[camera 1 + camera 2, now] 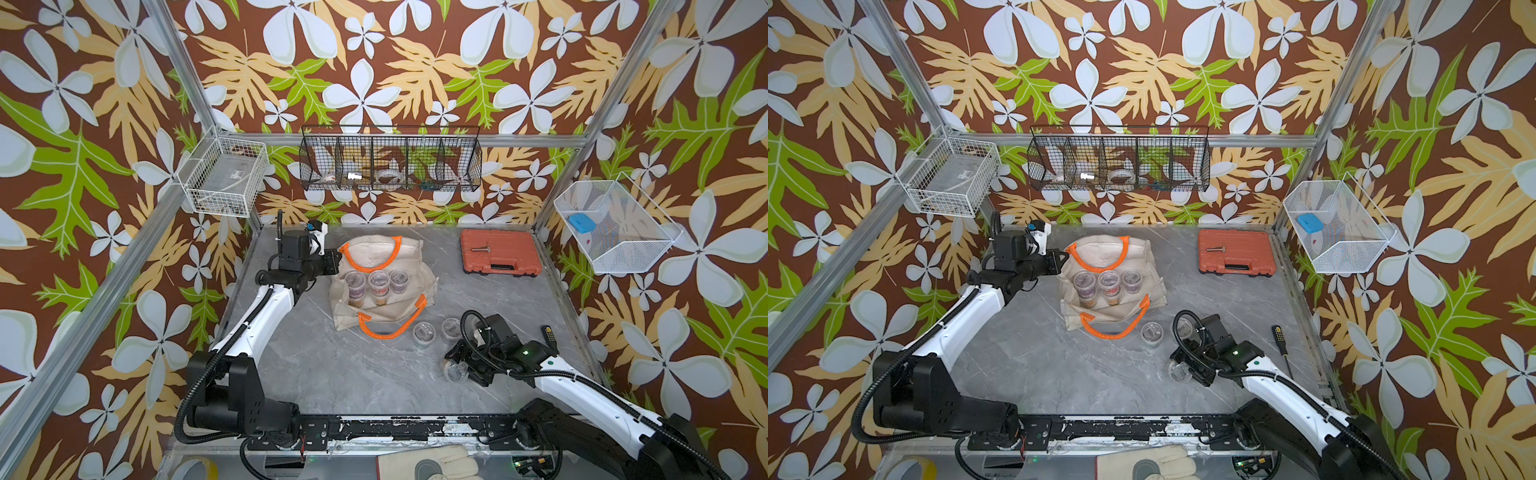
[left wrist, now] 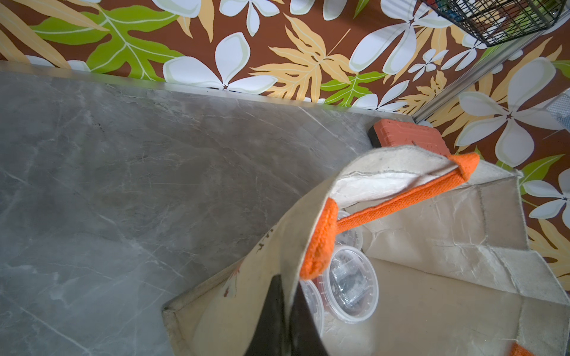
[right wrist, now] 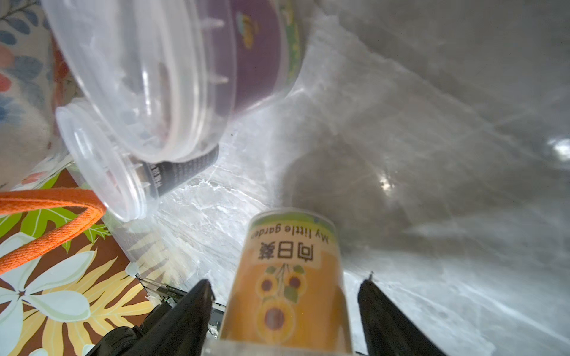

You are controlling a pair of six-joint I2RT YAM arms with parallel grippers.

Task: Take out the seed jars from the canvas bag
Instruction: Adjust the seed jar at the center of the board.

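Seed jar [image 3: 285, 286] held between right fingers [image 3: 191, 314]; left fingers [image 2: 271, 314] clamp canvas bag [image 2: 431, 222] rim.

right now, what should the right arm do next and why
Probably set the sunflower jar upright on the table and let go of it. The right gripper still holds the jar, which looks tilted and not yet set down on the table. More seed jars wait in the canvas bag, whose rim the left gripper pinches.
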